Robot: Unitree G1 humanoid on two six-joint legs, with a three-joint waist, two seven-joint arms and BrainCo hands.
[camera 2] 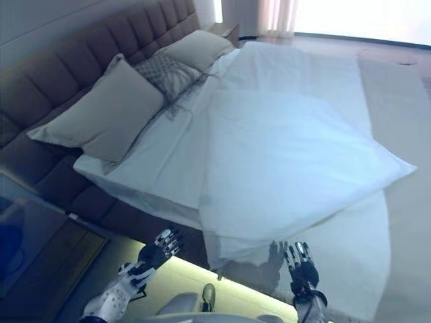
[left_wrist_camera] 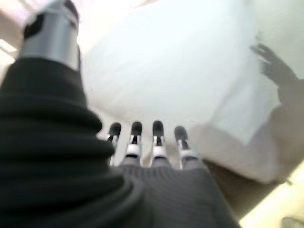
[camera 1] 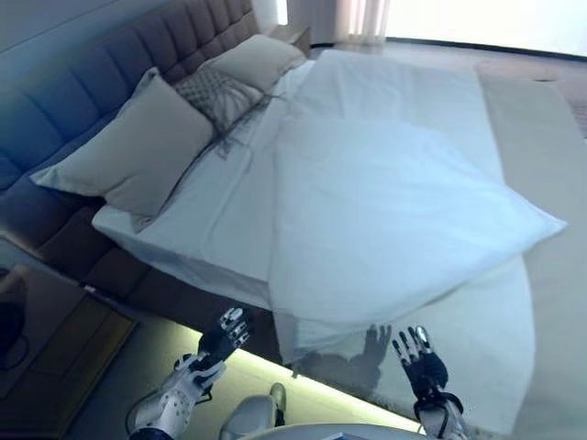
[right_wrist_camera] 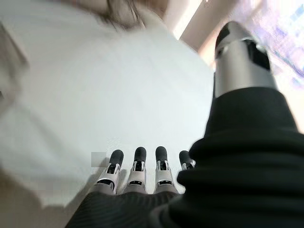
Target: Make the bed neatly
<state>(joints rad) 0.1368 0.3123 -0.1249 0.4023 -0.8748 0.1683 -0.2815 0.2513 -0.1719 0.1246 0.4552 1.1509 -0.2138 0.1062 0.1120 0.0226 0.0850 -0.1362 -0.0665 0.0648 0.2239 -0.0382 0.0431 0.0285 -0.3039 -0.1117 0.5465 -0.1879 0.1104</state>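
At the upper left of the head view three pillows are leaning on the headboard: a large plain pillow, a patterned pillow and a far pillow. One white duvet is lying folded askew across the centre and right of the frame, leaving the sheet bare. At the lower edge, the left hand and right hand are hovering with fingers straight and spread, holding nothing. Judging from here, gripping only one layer of the fold could be dragging the duvet more crooked.
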